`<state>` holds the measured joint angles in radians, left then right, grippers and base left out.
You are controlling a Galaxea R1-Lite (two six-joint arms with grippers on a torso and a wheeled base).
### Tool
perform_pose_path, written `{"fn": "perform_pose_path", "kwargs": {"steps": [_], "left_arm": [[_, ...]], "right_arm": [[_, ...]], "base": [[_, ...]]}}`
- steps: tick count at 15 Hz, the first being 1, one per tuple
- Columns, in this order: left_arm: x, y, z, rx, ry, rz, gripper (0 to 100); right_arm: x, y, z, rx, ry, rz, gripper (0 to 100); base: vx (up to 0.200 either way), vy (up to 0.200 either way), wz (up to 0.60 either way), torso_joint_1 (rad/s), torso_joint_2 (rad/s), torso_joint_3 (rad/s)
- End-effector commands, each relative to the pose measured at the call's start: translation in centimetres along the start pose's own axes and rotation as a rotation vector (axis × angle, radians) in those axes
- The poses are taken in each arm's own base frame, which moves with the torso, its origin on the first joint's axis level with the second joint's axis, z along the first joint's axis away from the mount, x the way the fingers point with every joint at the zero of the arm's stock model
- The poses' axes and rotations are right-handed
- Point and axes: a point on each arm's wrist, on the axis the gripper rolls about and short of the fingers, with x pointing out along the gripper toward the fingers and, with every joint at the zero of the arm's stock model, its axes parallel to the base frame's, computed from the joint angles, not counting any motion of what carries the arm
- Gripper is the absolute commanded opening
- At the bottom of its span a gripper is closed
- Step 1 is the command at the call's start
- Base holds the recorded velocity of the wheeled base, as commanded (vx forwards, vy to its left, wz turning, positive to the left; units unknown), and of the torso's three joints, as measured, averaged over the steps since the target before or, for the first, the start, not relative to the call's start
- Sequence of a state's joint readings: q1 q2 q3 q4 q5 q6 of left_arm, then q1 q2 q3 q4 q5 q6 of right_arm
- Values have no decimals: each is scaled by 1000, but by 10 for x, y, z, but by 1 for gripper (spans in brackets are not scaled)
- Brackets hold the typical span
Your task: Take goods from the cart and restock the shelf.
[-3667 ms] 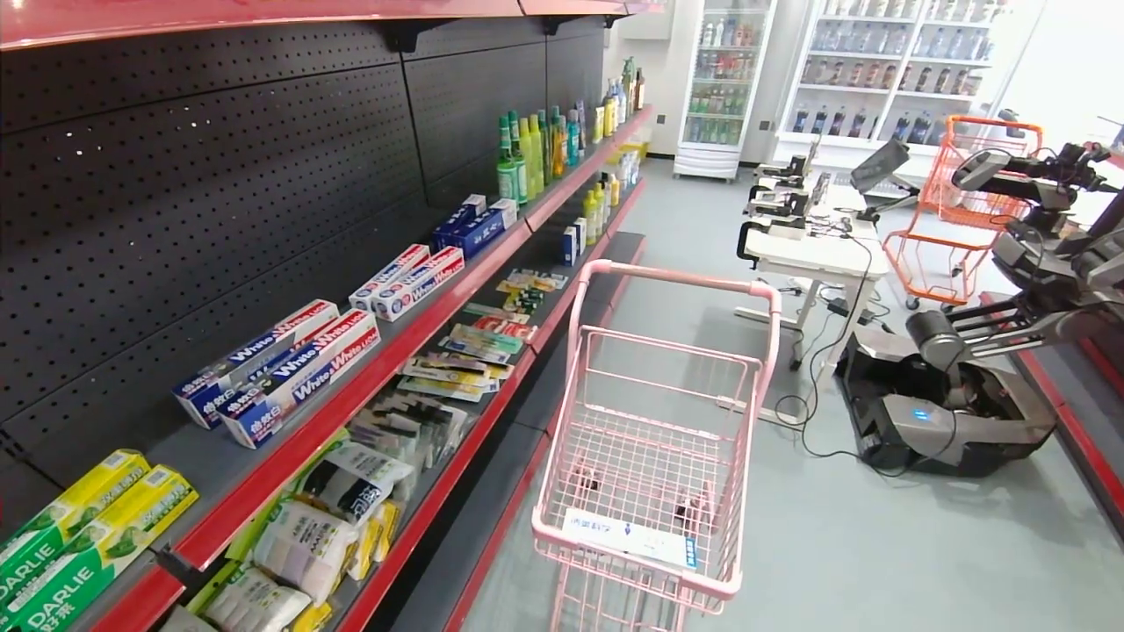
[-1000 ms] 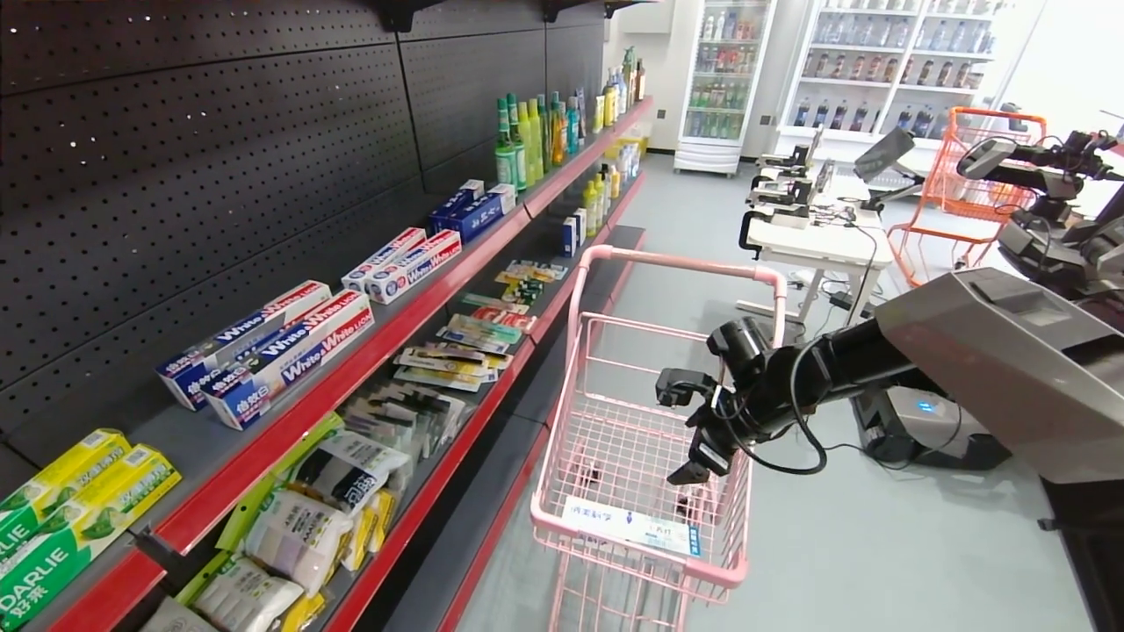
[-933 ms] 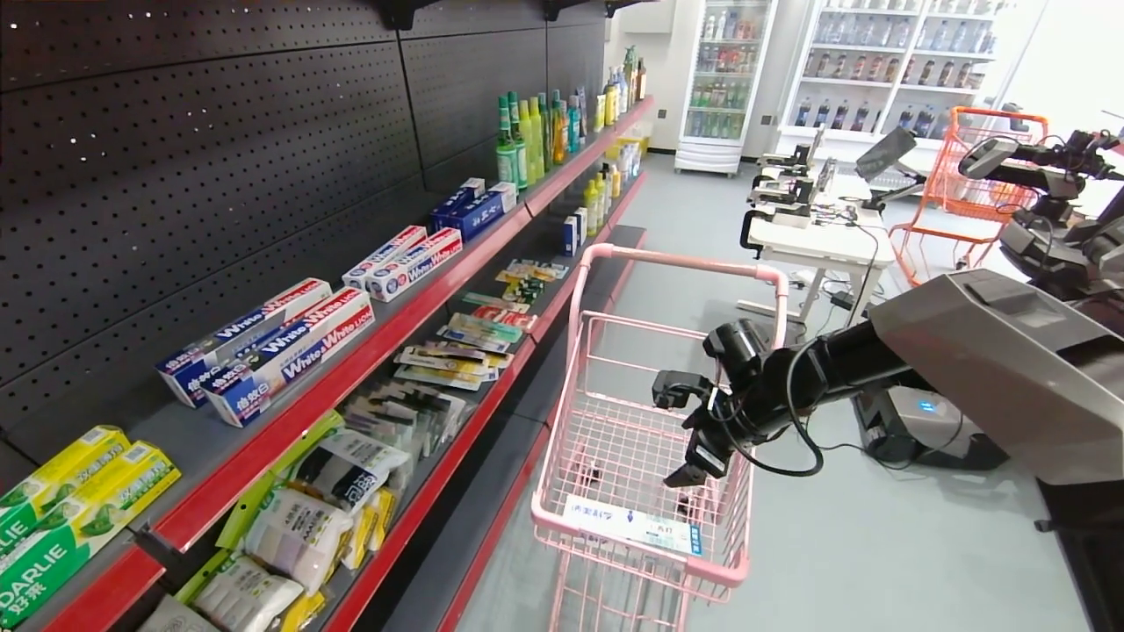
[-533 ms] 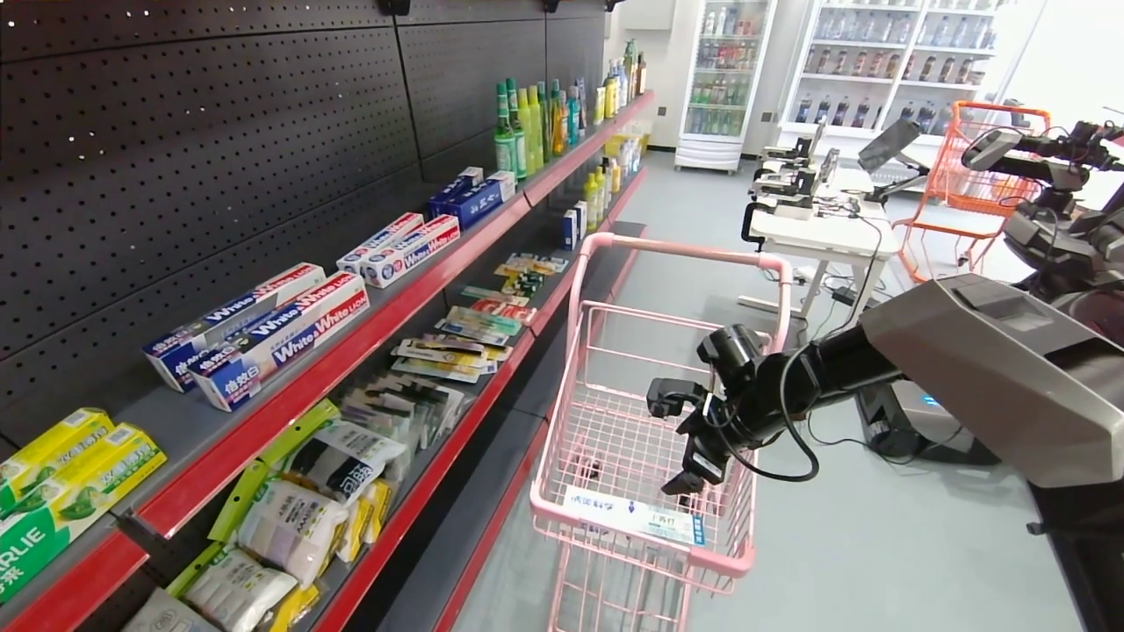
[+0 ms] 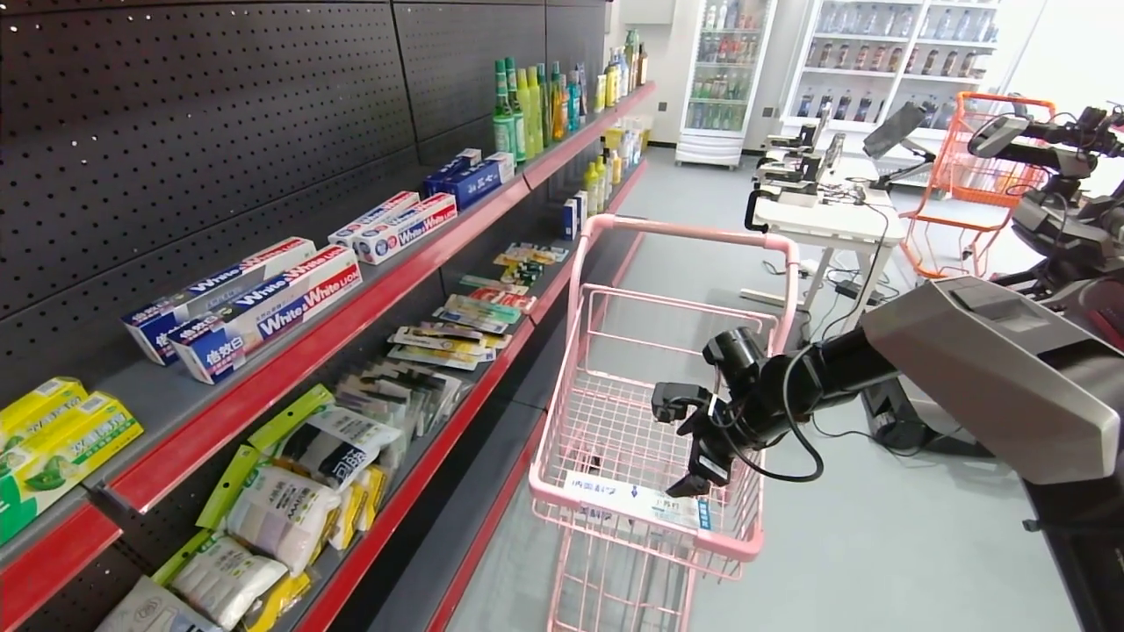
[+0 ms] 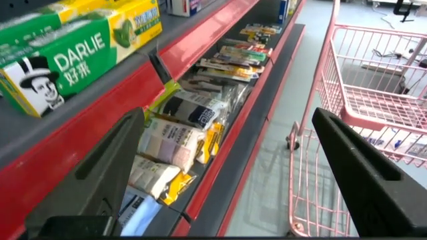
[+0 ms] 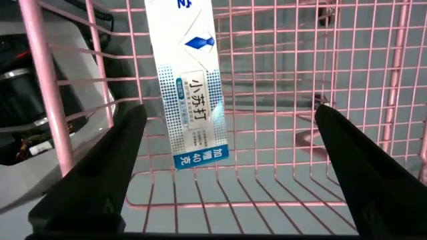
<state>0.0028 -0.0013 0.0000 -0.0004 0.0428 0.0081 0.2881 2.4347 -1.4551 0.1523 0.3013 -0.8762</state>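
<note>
A pink wire cart (image 5: 694, 233) stands in the aisle beside the red-edged shelf (image 5: 369, 291). A white and blue box (image 5: 637, 506) lies at the near end of its basket. My right gripper (image 5: 680, 443) hangs open inside the basket, just above and beside that box. In the right wrist view the box (image 7: 193, 87) lies on the pink mesh (image 7: 280, 80) ahead of the open right gripper (image 7: 227, 112), nearer one finger. My left gripper (image 6: 227, 119) is open and holds nothing, low in front of the lower shelf's packets (image 6: 180, 137), with the cart (image 6: 373, 30) beside it.
Toothpaste boxes (image 5: 263, 303) and green-yellow boxes (image 5: 53, 439) lie on the upper shelf, with gaps between groups. An orange cart (image 5: 992, 140), a white desk (image 5: 821, 219) and another robot (image 5: 1054, 228) stand farther off. Grey floor (image 5: 878, 544) lies open right of the cart.
Since the earliest frame my right arm has come into the cart's basket. Over the last second the head camera shifted, and the open gripper has edged slightly closer to the box.
</note>
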Motion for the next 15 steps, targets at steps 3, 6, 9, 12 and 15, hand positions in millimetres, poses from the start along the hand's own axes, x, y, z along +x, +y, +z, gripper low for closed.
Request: {"fn": "perform_pose_path", "kwargs": {"steps": [3, 6, 9, 12, 15], "left_arm": [[0, 0, 0, 0, 0, 0, 100], [0, 0, 0, 0, 0, 0, 100], [0, 0, 0, 0, 0, 0, 100], [0, 0, 0, 0, 0, 0, 100], [0, 0, 0, 0, 0, 0, 100]], "right_arm": [[-2, -4, -2, 4, -5, -7, 100], [1, -4, -2, 4, -45, 19, 100], [5, -3, -3, 2, -65, 39, 100], [5, -5, -3, 4, -108, 68, 100], [8, -6, -3, -30, -153, 103, 100]], "base": [[0, 0, 0, -183, 421, 237], [0, 0, 0, -232, 541, 302], [0, 0, 0, -158, 382, 217], [0, 0, 0, -29, 65, 42], [0, 0, 0, 0, 0, 0]]}}
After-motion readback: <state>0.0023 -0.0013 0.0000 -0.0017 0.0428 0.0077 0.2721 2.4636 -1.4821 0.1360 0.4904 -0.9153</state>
